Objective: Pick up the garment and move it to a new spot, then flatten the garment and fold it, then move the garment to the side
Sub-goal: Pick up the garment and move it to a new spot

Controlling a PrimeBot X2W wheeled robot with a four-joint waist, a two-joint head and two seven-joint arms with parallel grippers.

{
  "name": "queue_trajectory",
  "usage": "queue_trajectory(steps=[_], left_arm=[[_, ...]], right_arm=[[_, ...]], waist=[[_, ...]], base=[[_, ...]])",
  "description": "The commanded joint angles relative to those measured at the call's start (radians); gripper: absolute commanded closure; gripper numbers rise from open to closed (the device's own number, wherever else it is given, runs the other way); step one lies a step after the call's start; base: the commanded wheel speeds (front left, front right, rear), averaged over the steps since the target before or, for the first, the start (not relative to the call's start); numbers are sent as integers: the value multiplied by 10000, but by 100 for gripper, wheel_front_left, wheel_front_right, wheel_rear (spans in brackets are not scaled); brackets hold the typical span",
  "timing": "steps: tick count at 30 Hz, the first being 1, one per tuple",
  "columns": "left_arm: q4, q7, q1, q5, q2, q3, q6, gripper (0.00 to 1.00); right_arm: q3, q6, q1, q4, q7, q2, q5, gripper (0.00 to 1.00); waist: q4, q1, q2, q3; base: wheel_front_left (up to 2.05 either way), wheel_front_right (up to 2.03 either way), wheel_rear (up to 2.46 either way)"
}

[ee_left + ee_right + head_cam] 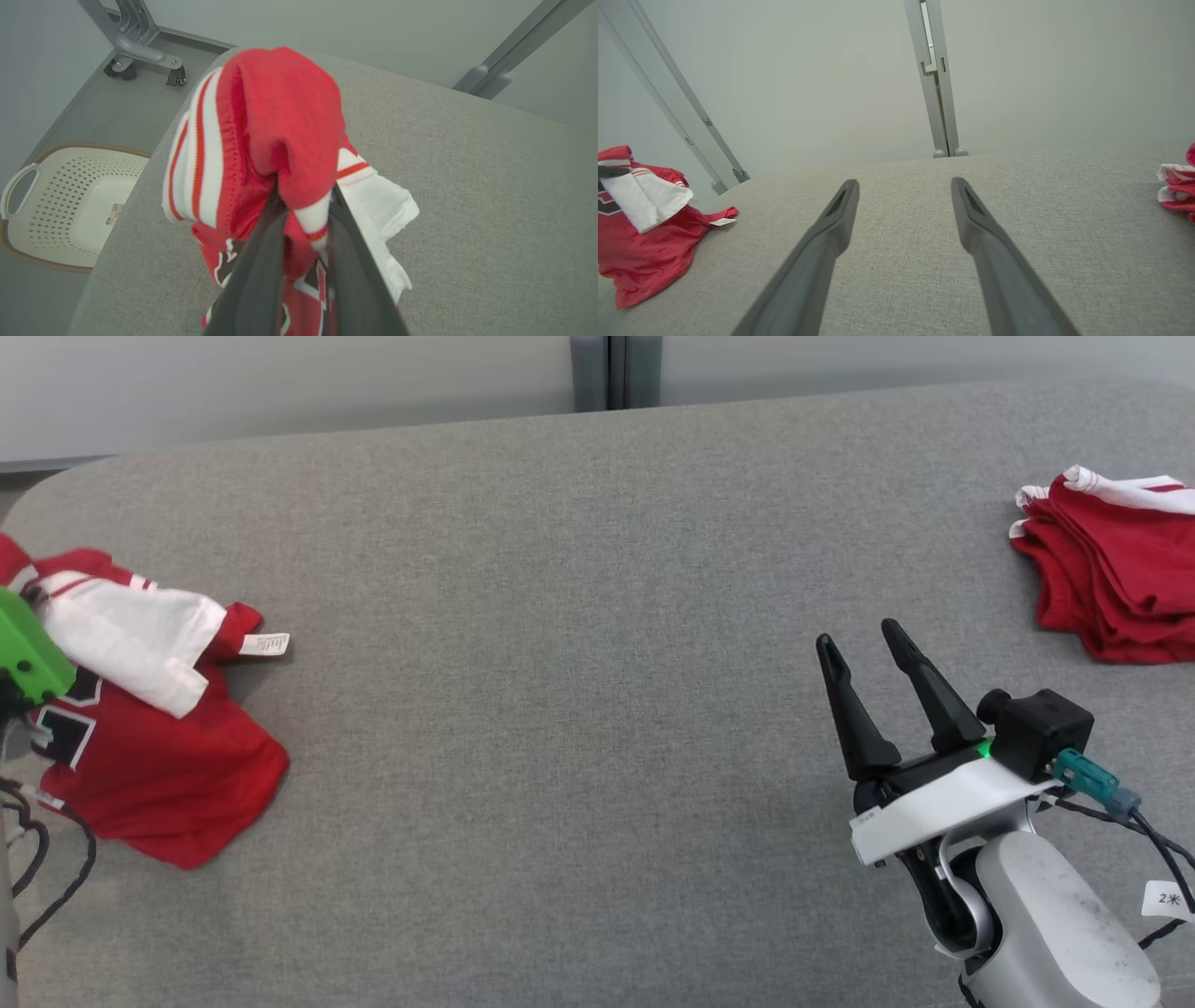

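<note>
A crumpled red and white jersey [159, 747] lies at the left edge of the grey table [579, 663]. In the left wrist view my left gripper [303, 196] is shut on a bunch of this jersey [275, 126], part of it raised off the table. The jersey [640, 233] also shows at the left of the right wrist view. My right gripper [859, 644] hovers open over the table's right part, with nothing between its fingers [840, 210].
A folded stack of red and white garments [1111, 569] sits at the table's right edge. A cream laundry basket [60, 205] stands on the floor beyond the table's left corner, near a grey wheeled frame [135, 42]. Cables hang by the left arm.
</note>
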Motion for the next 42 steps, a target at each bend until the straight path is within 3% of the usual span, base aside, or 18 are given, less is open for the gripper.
queue_trajectory(steps=[1, 13, 22, 29, 37, 38, 39, 40, 42], left_arm=[[-290, -4, -246, 59, -76, -149, -112, 100], [-4141, 409, -921, -264, -736, -1982, -448, 100], [-5584, -74, -526, -996, -2010, -2730, -428, 100], [-4404, -1906, 517, -771, -2904, -3192, -426, 100], [-819, -4648, 999, -124, -3142, -3697, -454, 100], [-412, -4836, 1021, -154, -3181, -3746, -458, 93], [-23, -5036, 1009, -179, -3221, -3813, -460, 55], [377, -5318, 938, -210, -3255, -3856, -465, 0], [974, -5752, 808, -257, -3286, -3998, -469, 0]], right_arm=[[4, -10, 104, 36, -27, 31, 16, 0], [-258, -10, 444, 64, -27, 228, -90, 0], [-487, -10, 491, -14, -26, 282, -133, 0], [-481, -10, 470, 44, -27, 229, -37, 0], [-254, -10, 226, 20, -27, 157, 42, 0], [-231, -10, 229, 42, -27, 145, 47, 0], [-212, -10, 230, 60, -27, 131, 54, 0], [-188, -10, 234, 78, -27, 112, 64, 0], [-123, -10, 250, 115, -27, 70, 65, 0]], waist=[[118, 0, 0, -327], [-658, 0, 0, -999], [-1675, 0, 0, -1064], [-2260, 0, 0, -773], [-2713, 0, 0, -383], [-2722, 0, 0, -367], [-2723, 0, 0, -355], [-2715, 0, 0, -349], [-2678, 0, 0, -364]], base=[[0, 0, 0], [0, 0, 0], [0, 0, 0], [0, 0, 0], [0, 0, 0], [0, 0, 0], [0, 0, 0], [0, 0, 0], [0, 0, 0]])
